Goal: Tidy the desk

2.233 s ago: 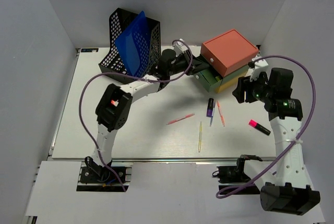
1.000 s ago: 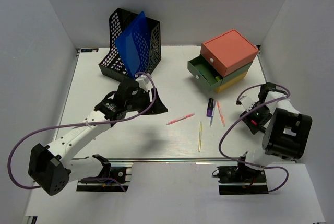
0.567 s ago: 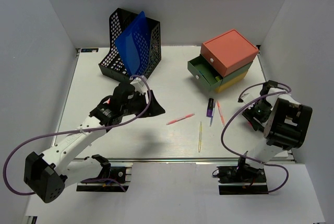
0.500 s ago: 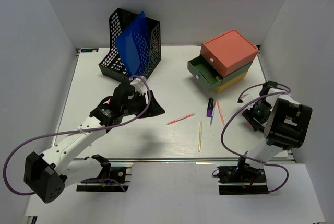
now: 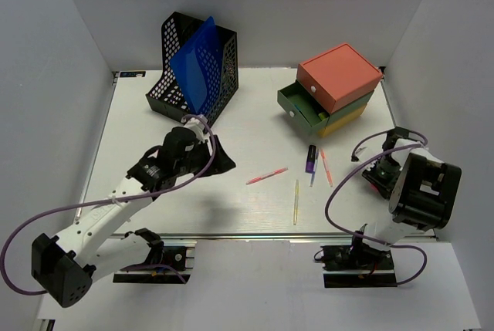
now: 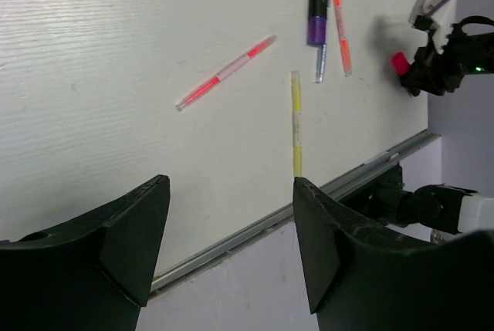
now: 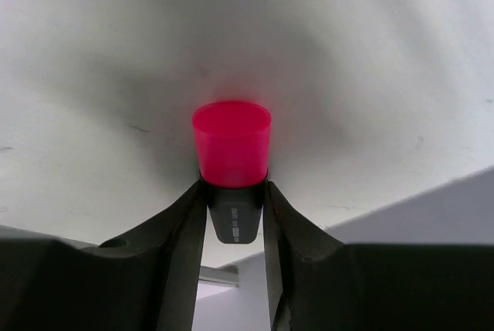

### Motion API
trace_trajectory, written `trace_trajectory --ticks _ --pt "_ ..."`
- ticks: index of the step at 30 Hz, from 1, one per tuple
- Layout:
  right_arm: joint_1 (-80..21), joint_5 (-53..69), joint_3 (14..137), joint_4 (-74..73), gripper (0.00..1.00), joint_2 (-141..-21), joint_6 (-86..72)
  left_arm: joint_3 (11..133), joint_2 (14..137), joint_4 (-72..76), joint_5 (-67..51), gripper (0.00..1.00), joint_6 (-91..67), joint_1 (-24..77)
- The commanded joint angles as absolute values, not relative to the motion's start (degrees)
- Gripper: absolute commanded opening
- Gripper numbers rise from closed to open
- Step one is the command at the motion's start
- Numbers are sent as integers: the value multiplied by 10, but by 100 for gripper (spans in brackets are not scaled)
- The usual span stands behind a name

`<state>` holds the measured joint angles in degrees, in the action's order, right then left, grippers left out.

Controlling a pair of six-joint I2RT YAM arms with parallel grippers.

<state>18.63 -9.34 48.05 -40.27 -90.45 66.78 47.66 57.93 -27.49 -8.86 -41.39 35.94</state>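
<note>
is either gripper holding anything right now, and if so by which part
The right gripper pinches the pink-capped marker by its black barrel, just behind the cap. The left gripper is open and holds nothing.

On the desk (image 5: pixel 255 126), a file rack (image 5: pixel 176 42) stands at 11 o'clock with a folder (image 5: pixel 197 65) in it. A stack of drawer boxes (image 5: pixel 336 84) sits at 1 o'clock. Before it, toward 4 o'clock, a marker (image 5: pixel 311 158) lies among loose pens (image 5: pixel 267 176). At the 3 o'clock edge, a highlighter (image 7: pixel 231 142) sits between the right gripper's (image 7: pixel 233 196) fingers.
</note>
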Motion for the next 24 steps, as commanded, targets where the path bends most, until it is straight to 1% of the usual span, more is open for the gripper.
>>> trace_trajectory --ticks 1,2,3,4,6,9,13,15,17,18,19,20,21,22,23,24 --pt "186 31 501 -464 4 -916 694 480 556 -313 -34 74 -407 357" --pt "183 65 524 -504 0 -908 704 479 553 -323 -27 75 -406 357" --pt "180 135 549 -588 0 -885 715 477 551 -326 -19 75 -405 357" --pt "171 165 597 -624 0 -872 724 476 546 -332 -10 75 -405 357" --pt "150 247 637 -704 0 -830 761 471 541 -345 32 75 -408 357" --pt "98 313 702 -738 0 -783 765 464 534 -352 68 74 -410 357" --pt "19 370 790 -751 0 -779 702 465 529 -354 98 75 -411 357" --pt "-33 401 850 -742 0 -794 637 468 526 -365 124 75 -416 357" --pt "-59 419 910 -703 0 -811 583 475 521 -380 152 75 -419 357" --pt "-95 422 928 -683 0 -817 518 477 519 -385 159 75 -419 357" --pt "-108 420 942 -654 0 -823 479 479 519 -389 166 75 -419 357" --pt "-117 398 958 -583 0 -830 437 482 514 -395 176 75 -419 357" --pt "-148 375 961 -540 0 -833 394 483 512 -398 178 75 -418 357" --pt "-155 353 962 -499 0 -844 314 484 511 -403 180 75 -418 357" --pt "-169 297 965 -437 0 -852 283 485 511 -405 183 75 -417 357" --pt "-174 267 982 -420 0 -865 263 488 507 -408 185 75 -417 357"
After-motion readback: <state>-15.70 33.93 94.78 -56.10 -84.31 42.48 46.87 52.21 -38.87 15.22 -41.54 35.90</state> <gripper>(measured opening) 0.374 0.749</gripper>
